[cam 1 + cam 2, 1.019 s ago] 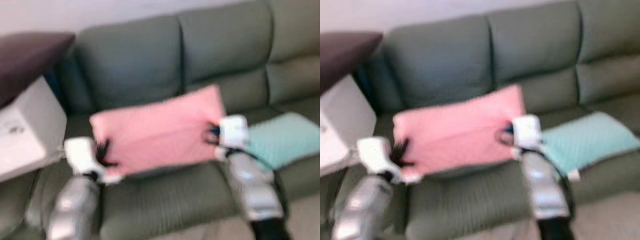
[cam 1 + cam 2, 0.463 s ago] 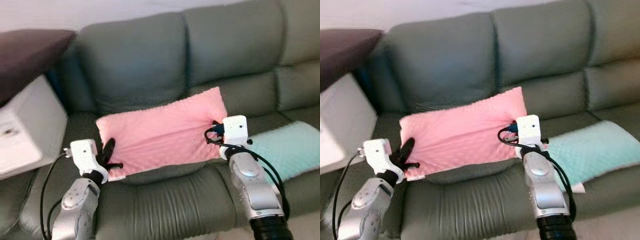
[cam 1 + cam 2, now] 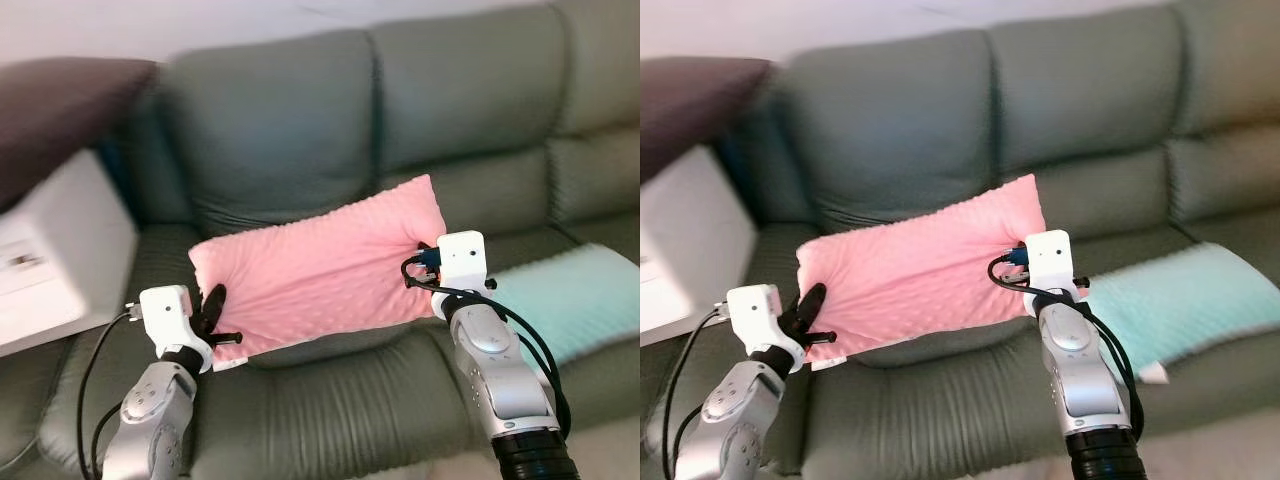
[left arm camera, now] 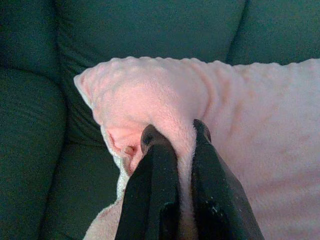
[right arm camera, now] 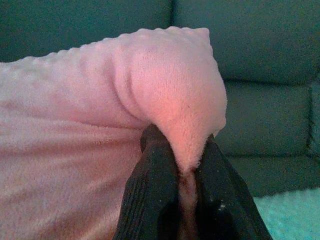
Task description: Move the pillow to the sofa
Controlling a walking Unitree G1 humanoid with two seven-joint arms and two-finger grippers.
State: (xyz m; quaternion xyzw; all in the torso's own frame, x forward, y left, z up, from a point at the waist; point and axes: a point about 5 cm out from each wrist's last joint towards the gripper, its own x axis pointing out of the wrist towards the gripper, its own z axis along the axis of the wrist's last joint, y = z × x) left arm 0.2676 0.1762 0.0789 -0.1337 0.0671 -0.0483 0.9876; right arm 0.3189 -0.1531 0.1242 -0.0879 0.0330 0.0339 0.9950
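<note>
A pink dimpled pillow (image 3: pixel 320 268) hangs between my two arms, over the seat of a grey-green sofa (image 3: pixel 270 120). My left gripper (image 3: pixel 214 318) is shut on the pillow's left end; in the left wrist view its black fingers (image 4: pixel 156 170) pinch a fold of pink fabric (image 4: pixel 150 100). At the other end my right gripper (image 3: pixel 418 262) is shut on the pillow's edge, and the right wrist view has its fingers (image 5: pixel 159 180) clamped on the pink corner (image 5: pixel 170 85). The pillow's lower edge lies just above the seat cushion (image 3: pixel 330 390).
A mint-green cushion (image 3: pixel 575 300) lies on the sofa seat to the right. A white box-like unit (image 3: pixel 50 260) stands at the sofa's left end, with a dark brown cushion (image 3: pixel 60 110) above it. Sofa backrests rise right behind the pillow.
The views have shifted slightly and sharpened after the blur a second ago. The pillow sits a little higher at its right end; both grippers keep their hold.
</note>
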